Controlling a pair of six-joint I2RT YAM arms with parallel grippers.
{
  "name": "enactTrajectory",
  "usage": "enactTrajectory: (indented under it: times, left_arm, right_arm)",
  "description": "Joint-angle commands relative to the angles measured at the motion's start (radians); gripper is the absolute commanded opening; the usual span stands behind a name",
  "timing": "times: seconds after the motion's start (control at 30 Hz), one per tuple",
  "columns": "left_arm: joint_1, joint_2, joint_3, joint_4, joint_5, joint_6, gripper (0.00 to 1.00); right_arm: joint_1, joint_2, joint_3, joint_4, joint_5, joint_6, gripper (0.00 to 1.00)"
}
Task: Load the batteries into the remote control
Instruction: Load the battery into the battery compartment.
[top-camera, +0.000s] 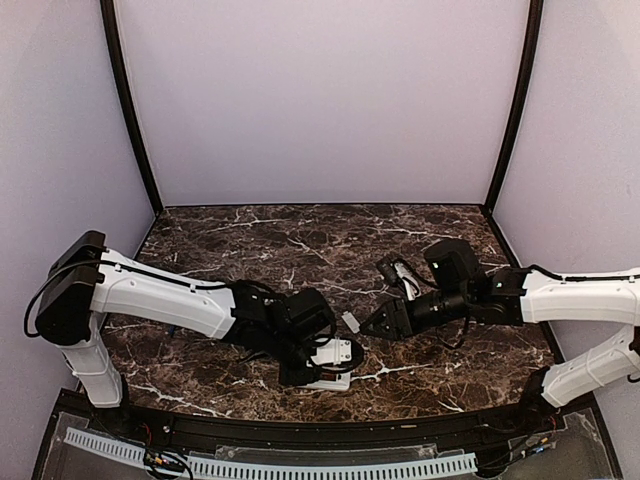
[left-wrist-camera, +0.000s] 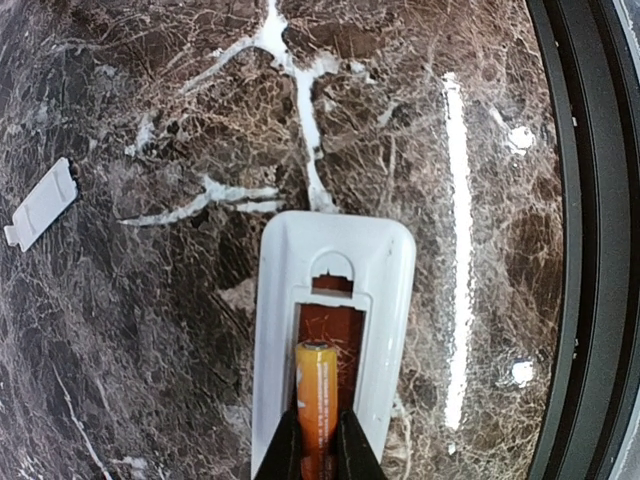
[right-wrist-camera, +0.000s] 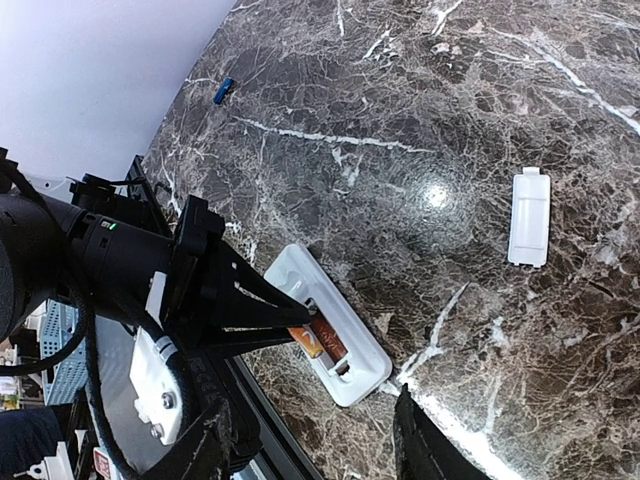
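Note:
The remote control (left-wrist-camera: 385, 290) lies back up near the table's front edge, its battery recess open and showing brown inside. It also shows in the right wrist view (right-wrist-camera: 352, 368) and the top view (top-camera: 335, 381). My left gripper (left-wrist-camera: 318, 430) is shut on the orange-red battery (left-wrist-camera: 318, 385) and holds it lengthwise over the left half of the recess. The battery also shows in the right wrist view (right-wrist-camera: 307, 343). The blue battery (right-wrist-camera: 223, 90) lies far off near the wall. My right gripper (right-wrist-camera: 310, 455) is open and empty, hovering right of the remote.
The small loose white cover piece (right-wrist-camera: 529, 217) lies flat on the marble behind the remote, also seen in the left wrist view (left-wrist-camera: 40, 203) and the top view (top-camera: 351, 322). The table's black front rim (left-wrist-camera: 590, 250) runs close beside the remote.

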Motion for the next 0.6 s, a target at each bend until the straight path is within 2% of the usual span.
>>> enactTrajectory:
  times: [0.0, 0.2, 0.57]
  left_arm:
    - [-0.006, -0.006, 0.016, -0.063, 0.028, 0.015, 0.01]
    - [-0.01, 0.014, 0.036, -0.054, 0.025, 0.011, 0.09]
    - [-0.011, 0.054, 0.073, -0.094, 0.026, 0.02, 0.16]
  right_arm:
    - [-0.004, -0.006, -0.009, 0.003, 0.02, -0.022, 0.52]
    - [-0.004, -0.005, -0.013, 0.014, 0.019, -0.019, 0.53]
    - [-0.005, -0.023, -0.029, 0.022, 0.024, -0.017, 0.54]
